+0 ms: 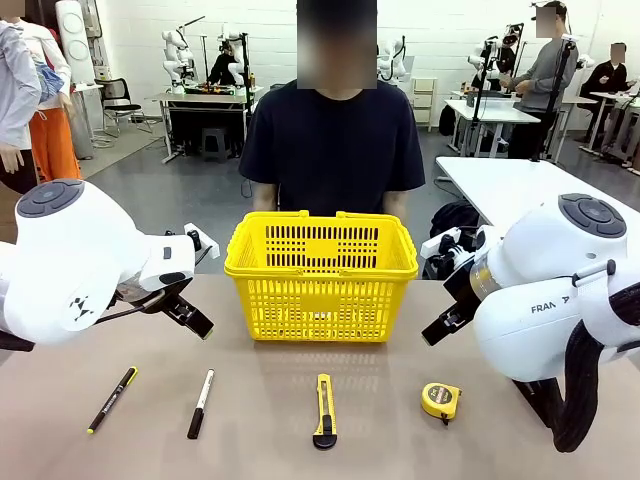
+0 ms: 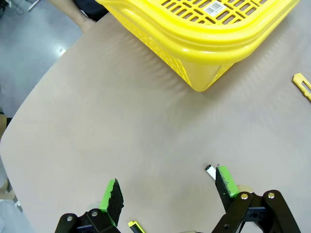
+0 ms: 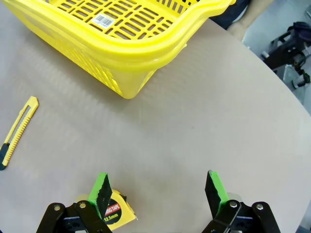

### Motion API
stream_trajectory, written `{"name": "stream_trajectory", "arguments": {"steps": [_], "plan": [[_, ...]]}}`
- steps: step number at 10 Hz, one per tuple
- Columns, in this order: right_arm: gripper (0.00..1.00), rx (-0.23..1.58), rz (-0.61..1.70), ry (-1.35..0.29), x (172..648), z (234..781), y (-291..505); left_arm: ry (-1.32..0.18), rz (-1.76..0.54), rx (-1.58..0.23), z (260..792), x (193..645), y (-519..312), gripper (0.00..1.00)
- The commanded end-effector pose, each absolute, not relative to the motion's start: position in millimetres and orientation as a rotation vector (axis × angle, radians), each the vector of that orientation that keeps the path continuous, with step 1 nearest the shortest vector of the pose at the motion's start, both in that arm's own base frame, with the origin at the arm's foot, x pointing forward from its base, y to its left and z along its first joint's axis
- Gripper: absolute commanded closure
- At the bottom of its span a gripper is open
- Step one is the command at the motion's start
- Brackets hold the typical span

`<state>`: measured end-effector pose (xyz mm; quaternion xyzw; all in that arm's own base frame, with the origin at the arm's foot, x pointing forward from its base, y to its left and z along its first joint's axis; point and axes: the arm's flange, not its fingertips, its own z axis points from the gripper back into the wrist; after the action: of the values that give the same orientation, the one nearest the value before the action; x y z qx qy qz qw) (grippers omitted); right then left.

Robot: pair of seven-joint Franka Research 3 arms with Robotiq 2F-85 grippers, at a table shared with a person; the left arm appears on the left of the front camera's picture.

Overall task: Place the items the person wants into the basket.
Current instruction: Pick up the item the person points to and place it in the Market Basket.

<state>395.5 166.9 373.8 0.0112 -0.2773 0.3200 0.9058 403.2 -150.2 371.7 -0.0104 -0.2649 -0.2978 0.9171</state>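
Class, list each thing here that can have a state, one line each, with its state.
basket, upright, handles folded down, nothing seen inside
utility knife, lying on the table, no blade showing
marker, capped, lying on the table
pen, lying on the table
tape measure, tape wound in, lying flat
left gripper, open, holding nothing
right gripper, open, holding nothing

The basket [image 1: 320, 310] is bright yellow with lattice sides. The utility knife [image 1: 324, 410] is yellow and black, the marker [image 1: 200, 403] white with a black cap, the tape measure [image 1: 441, 400] yellow, the desk [image 1: 260, 440] tan.
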Motion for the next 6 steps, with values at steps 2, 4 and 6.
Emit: {"name": "stream_trajectory", "arguments": {"steps": [2, 4, 6], "plan": [[0.0, 0.023, 0.661, -0.573, 395, 374, 167, -0.545, -0.613, -0.021, 372, 403, -150, 0.0], [0.0, 0.023, 0.661, -0.573, 395, 374, 167, -0.545, -0.613, -0.021, 372, 403, -150, 0.0], [0.0, 0.023, 0.661, -0.573, 395, 374, 167, -0.559, -0.629, 0.028, 389, 388, -143, 0.0]]}}
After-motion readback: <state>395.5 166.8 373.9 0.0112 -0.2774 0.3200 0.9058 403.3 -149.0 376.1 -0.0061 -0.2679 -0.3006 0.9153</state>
